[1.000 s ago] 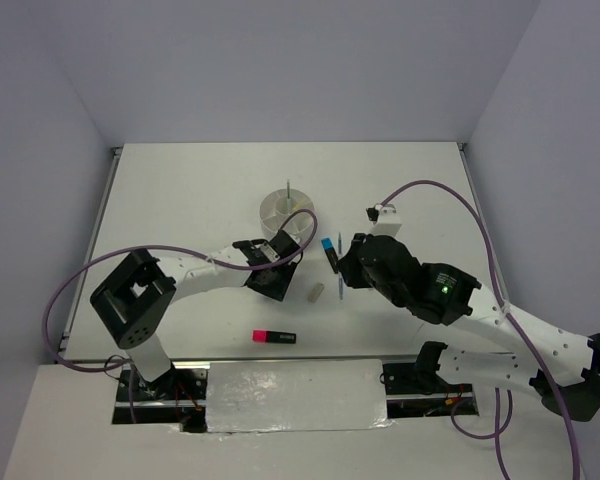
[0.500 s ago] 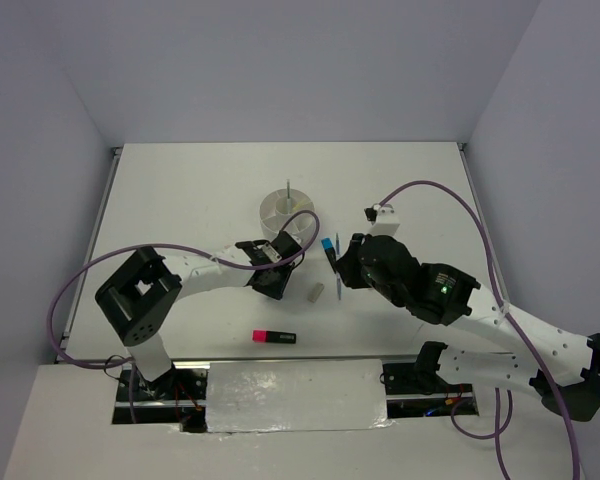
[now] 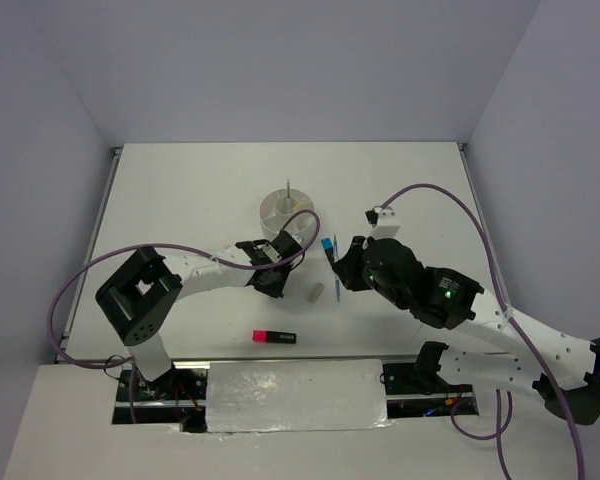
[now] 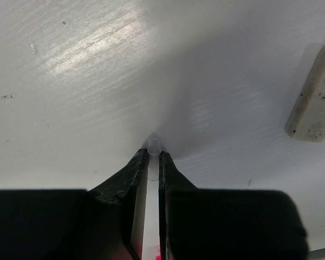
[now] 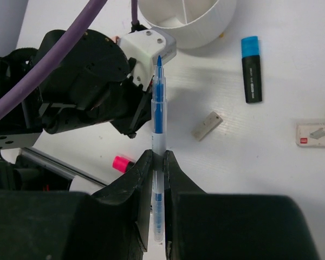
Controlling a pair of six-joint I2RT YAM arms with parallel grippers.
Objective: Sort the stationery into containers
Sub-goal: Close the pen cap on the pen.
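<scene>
My left gripper [image 4: 153, 157] has both black fingers [image 4: 131, 174] pinched close on a small clear cap [image 4: 154, 144]. Its tip pokes out just past them, right at the white table [image 4: 86, 92]. A speckled tan eraser [image 4: 313, 100] lies flat, well apart from it.

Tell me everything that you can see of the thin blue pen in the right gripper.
The pen is thin and straight, with a clear barrel that looks like plastic, a blue core inside and a pointed blue tip. The right gripper is shut on its lower part, one finger on each side. The tip end sticks out well beyond the fingers, in line with them. Nothing else seems to touch the pen.
</scene>
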